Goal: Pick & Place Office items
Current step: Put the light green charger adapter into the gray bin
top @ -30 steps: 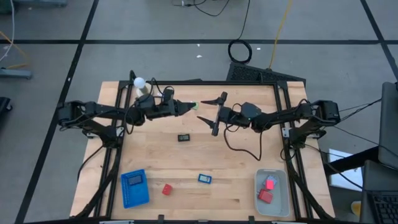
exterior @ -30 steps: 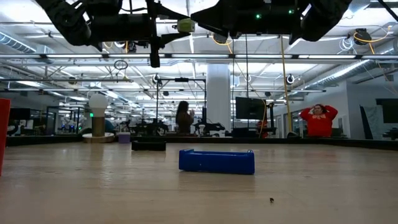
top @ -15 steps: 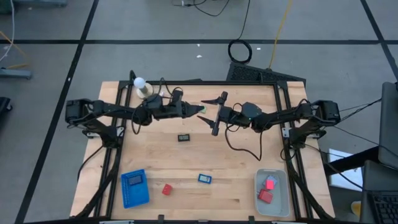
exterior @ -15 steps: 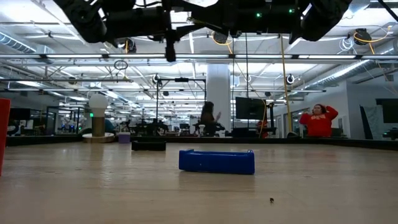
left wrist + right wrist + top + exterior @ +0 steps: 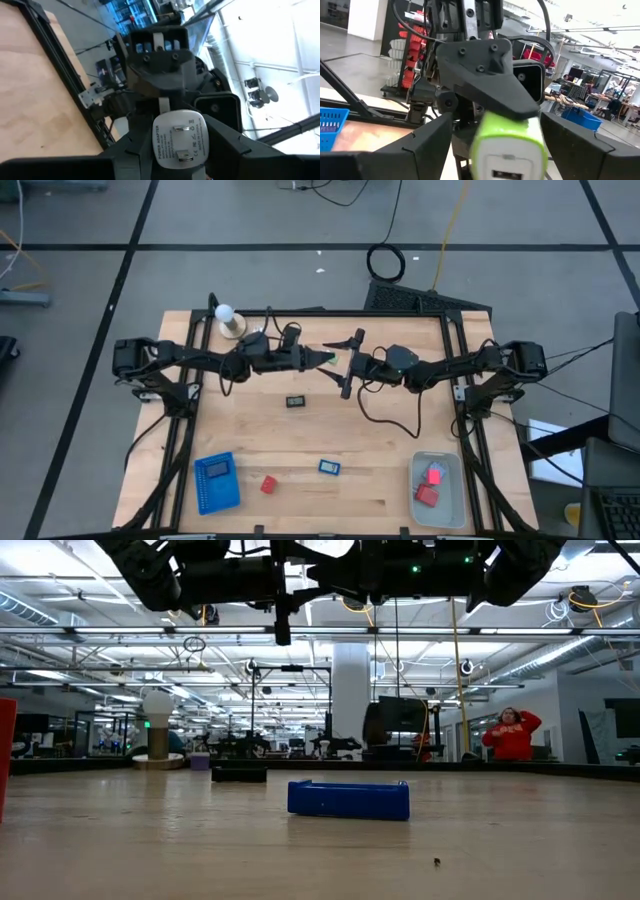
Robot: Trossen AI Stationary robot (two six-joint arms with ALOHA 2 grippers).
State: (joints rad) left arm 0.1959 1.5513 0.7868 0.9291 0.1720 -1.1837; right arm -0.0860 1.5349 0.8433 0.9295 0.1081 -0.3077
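A white-and-green charger (image 5: 179, 138) hangs high over the table's far middle, with my left gripper (image 5: 320, 357) shut on it. My right gripper (image 5: 350, 362) faces it from the table's right, open. Its two fingers (image 5: 415, 145) stand on either side of the charger's green end (image 5: 507, 137) without touching it. On the table lie a black piece (image 5: 297, 401), a blue piece (image 5: 329, 467) and a red block (image 5: 268, 484). My left gripper pinches the charger's body (image 5: 165, 150) between its two fingers, which come level from the table's left. One finger (image 5: 485, 75) lies over the charger's top, as the right wrist view shows. The charger is lifted clear, pin face toward my left wrist, green end toward my right gripper.
A blue ribbed tray (image 5: 216, 481) sits at the near left. A pale bin (image 5: 438, 489) with red blocks sits at the near right. A white ball on a tan base (image 5: 229, 318) stands at the far left. People move in the room beyond.
My left gripper has carried the charger toward the table's right edge, level and clear of the table, until its green end came between my right gripper's open fingers.
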